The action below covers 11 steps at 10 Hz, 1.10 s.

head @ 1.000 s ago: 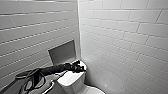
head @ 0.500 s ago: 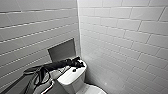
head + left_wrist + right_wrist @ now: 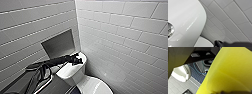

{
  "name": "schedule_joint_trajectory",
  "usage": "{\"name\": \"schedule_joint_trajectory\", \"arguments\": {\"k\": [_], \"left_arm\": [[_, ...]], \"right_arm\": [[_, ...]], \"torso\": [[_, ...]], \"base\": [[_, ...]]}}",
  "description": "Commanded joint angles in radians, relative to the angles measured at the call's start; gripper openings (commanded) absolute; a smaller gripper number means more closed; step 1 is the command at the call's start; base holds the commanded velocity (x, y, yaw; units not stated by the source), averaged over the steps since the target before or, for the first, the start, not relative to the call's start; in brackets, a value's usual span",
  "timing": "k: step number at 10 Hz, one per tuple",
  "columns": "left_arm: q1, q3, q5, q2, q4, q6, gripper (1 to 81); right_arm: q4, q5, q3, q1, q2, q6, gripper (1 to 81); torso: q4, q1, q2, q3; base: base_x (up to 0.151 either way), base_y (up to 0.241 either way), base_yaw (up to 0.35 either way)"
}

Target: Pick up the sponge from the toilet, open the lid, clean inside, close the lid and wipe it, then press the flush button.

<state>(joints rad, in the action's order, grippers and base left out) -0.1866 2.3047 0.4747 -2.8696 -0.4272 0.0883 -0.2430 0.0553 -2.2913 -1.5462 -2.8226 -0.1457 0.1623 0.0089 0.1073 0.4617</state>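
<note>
A corner of a bathroom lined with glossy white rectangular wall tiles (image 3: 120,30) laid in a brick pattern, with a flat grey square niche (image 3: 58,43) set into the wall on the left. Below it stands the toilet (image 3: 70,72), smooth white ceramic with a boxy tank whose corners are rounded. The lid (image 3: 96,86), a shiny white oval, lies closed over the bowl. The robot's black jointed left arm (image 3: 50,62) reaches in over the flat tank top, and the left gripper (image 3: 76,59) hangs just above the top's middle; whether this claw is open or closed cannot be told. Seen from the left wrist, the tank top gleams with streaks of reflected light, and the flush button (image 3: 169,30), round with a bright metallic ring, sits at the edge of that view. The sponge (image 3: 230,72), a bright yellow block with a soft matte surface, looms large in front of the right wrist camera, gripped in the right gripper (image 3: 224,92) and lifted clear of any surface.
</note>
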Motion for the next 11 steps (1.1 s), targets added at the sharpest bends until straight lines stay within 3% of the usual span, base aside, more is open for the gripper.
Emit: {"name": "schedule_joint_trajectory", "arguments": {"k": [1,6,10,11], "left_arm": [[0.22,0.004,0.041,0.03,-0.002,0.004,1.0],[0.235,0.012,0.055,0.102,0.019,0.002,1.0],[0.235,0.05,0.055,0.098,0.056,0.002,1.0],[0.236,0.071,0.055,0.085,0.056,0.002,1.0]], "right_arm": [[0.011,-0.083,0.017,0.002,0.006,-0.003,1.0],[0.011,-0.083,0.017,0.001,0.004,-0.003,1.0],[0.011,-0.083,0.018,-0.002,-0.001,-0.003,1.0],[0.011,-0.083,0.017,-0.004,-0.002,-0.003,1.0]], "torso": [[0.0,0.0,0.0,-0.001],[0.0,0.0,0.0,0.009],[0.0,0.0,0.0,0.09],[0.0,0.0,0.0,0.061]], "base": [[0.0,0.0,0.0],[0.0,0.0,0.0],[0.0,0.0,0.0],[0.0,0.0,0.0]]}}
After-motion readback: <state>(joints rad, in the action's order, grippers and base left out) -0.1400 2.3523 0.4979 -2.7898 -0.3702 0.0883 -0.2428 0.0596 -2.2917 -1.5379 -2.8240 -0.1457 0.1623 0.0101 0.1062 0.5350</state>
